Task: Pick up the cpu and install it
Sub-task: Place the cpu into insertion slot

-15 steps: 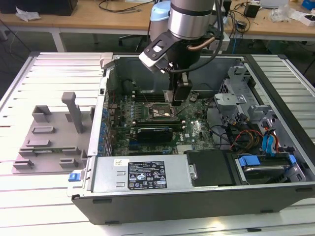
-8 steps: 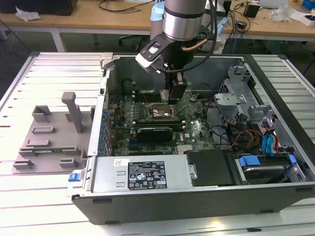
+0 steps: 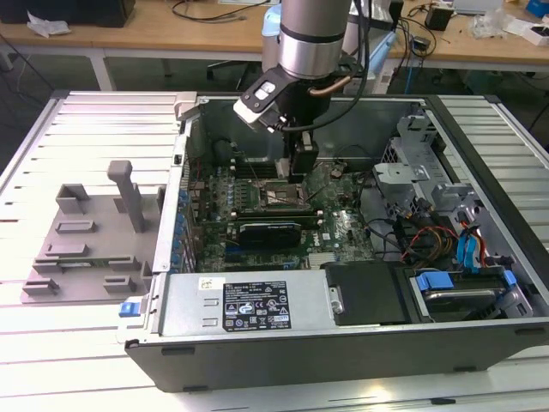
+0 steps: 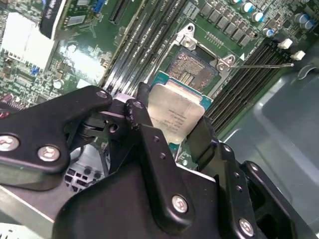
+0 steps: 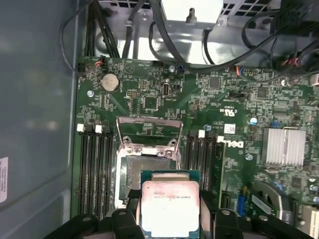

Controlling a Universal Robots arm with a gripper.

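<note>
Second wrist view: tool (image 4: 172, 115) pinches the cpu (image 4: 178, 110), seemingly just above the open socket (image 4: 192, 69)

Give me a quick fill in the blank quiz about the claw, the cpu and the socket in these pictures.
1. The claw is ____ on the cpu, holding it over the motherboard.
2. The socket is ____: no chip sits in it.
3. The grey holder tray lies on the exterior view's ____ of the computer case.
Missing words: shut; empty; left.
</note>
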